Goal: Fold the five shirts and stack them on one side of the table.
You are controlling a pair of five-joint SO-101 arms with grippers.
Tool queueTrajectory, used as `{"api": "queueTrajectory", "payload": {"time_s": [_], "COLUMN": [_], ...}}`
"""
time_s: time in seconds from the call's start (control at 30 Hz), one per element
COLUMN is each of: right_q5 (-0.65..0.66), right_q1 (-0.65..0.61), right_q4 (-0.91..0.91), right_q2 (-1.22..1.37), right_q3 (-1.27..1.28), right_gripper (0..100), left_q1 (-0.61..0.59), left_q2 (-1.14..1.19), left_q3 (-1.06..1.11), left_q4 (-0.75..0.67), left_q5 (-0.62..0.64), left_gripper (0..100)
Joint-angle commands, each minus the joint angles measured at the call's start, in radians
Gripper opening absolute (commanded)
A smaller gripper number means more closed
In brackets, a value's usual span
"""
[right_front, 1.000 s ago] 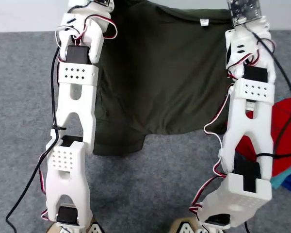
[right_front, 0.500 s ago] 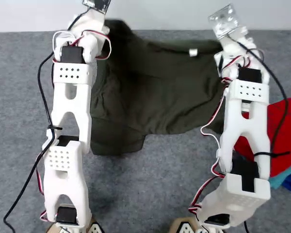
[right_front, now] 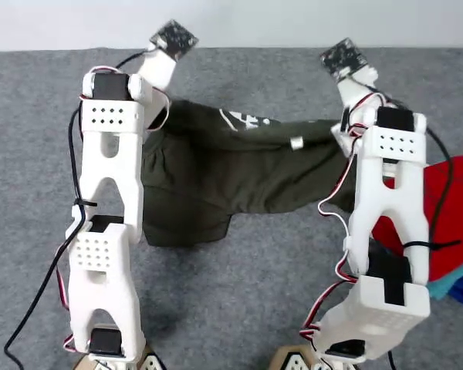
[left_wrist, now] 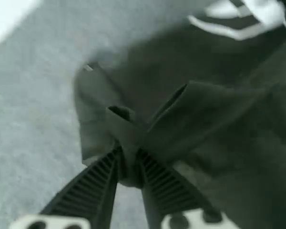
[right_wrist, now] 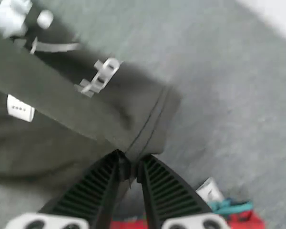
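Grey felt covers the bench (right_front: 255, 308), where an olive shirt (right_front: 239, 169) lies bunched between both arms, white print showing on its turned-over top edge. Left gripper (left_wrist: 128, 164) is clamped on a fold at the shirt's left side; right gripper (right_wrist: 129, 164) pinches a seamed edge at its right end. Red and blue shirts (right_front: 447, 208) sit piled at the bench's right edge, partly under the right arm.

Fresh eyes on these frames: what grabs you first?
The dark green shirt, far edge doubled over showing white print, lies on the grey table between the arms. The left tool and right tool are each shut on a corner of it. A pile of red and blue shirts sits at the right edge, beside the right arm.
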Motion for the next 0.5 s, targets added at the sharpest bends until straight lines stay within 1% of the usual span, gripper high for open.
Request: {"api": "queueTrajectory", "payload": {"time_s": [0.0,0.1,0.2,0.3,0.4,0.47], "right_q5": [0.040,0.057,0.069,0.077,0.115,0.118], "right_q1": [-0.005,-0.004,-0.004,0.001,0.005,0.005], "right_q4": [0.113,0.194,0.246,0.252,0.249,0.251], "right_q2": [-0.022,-0.022,-0.022,-0.021,-0.019,-0.018], "right_q3": [-0.014,-0.014,-0.012,-0.009,-0.009,-0.009], "right_gripper": [0.9,0.9,0.9,0.9,0.9,0.9], "left_q1": [-0.008,-0.028,-0.029,-0.023,-0.020,-0.020], "left_q2": [-0.028,-0.029,-0.031,-0.077,-0.167,-0.232], "left_q3": [0.002,0.047,0.124,0.254,0.392,0.481], "left_q4": [0.091,0.089,0.091,0.091,0.089,0.089], "left_q5": [-0.057,-0.063,-0.118,-0.160,-0.193,-0.215], "left_gripper": [0,0,0,0,0,0]}}
